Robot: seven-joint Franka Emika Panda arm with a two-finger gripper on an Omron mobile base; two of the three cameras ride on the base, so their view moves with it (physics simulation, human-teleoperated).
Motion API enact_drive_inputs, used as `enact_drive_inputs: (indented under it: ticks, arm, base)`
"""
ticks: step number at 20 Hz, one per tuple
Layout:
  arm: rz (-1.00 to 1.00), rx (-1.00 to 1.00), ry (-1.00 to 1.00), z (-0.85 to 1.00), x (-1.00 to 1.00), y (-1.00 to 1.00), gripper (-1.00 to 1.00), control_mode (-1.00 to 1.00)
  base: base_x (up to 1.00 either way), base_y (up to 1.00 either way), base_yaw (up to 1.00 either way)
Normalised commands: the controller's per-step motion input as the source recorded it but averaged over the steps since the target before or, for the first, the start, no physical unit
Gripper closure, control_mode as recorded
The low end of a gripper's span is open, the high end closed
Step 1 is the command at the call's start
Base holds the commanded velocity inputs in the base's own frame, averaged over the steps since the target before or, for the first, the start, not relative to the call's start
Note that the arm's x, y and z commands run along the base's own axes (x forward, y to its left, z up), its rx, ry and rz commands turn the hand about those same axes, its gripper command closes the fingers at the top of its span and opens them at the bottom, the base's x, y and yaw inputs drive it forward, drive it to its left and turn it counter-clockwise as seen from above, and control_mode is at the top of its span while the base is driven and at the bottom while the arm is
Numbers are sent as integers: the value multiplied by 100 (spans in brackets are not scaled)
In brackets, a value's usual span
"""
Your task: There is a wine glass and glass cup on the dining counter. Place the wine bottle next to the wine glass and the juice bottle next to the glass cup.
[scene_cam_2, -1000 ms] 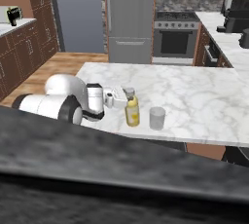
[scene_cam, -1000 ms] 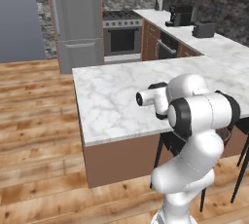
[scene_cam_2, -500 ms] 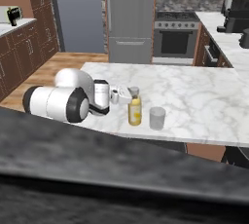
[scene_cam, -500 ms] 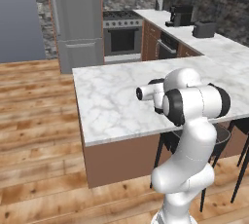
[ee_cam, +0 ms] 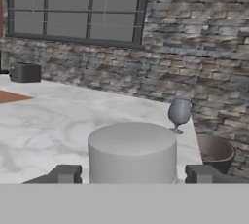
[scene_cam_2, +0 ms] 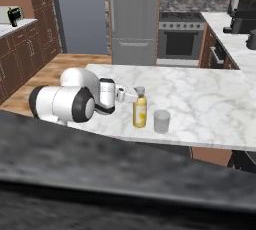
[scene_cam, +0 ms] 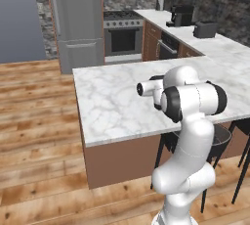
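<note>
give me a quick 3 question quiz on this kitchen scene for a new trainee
1. True or false: the juice bottle stands upright on the dining counter.
2. Which thing stands right beside the juice bottle in the right base view: (a) the glass cup, (b) a toaster, (c) a plate?
3. In the hand view, which stemmed thing stands near the counter's far edge, before the brick wall?

Key:
1. True.
2. (a) the glass cup.
3. The wine glass.
</note>
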Motion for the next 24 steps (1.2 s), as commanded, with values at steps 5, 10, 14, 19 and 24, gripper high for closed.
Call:
enact_drive_inputs:
  ticks: [5,10,14,19,24]
  arm:
    - [-3,0,0,-3,-33,0,-100,-100]
    - [-6,0,0,0,0,0,-100,-100]
    - [-5,0,0,0,0,0,-100,-100]
    - [-2,0,-3,0,-11,1,-100,-100]
    - [-2,0,-8,0,-20,1,-100,-100]
  base:
    - [0,0,0]
    - [0,0,0]
    - [0,0,0]
    - [0,0,0]
    - [0,0,0]
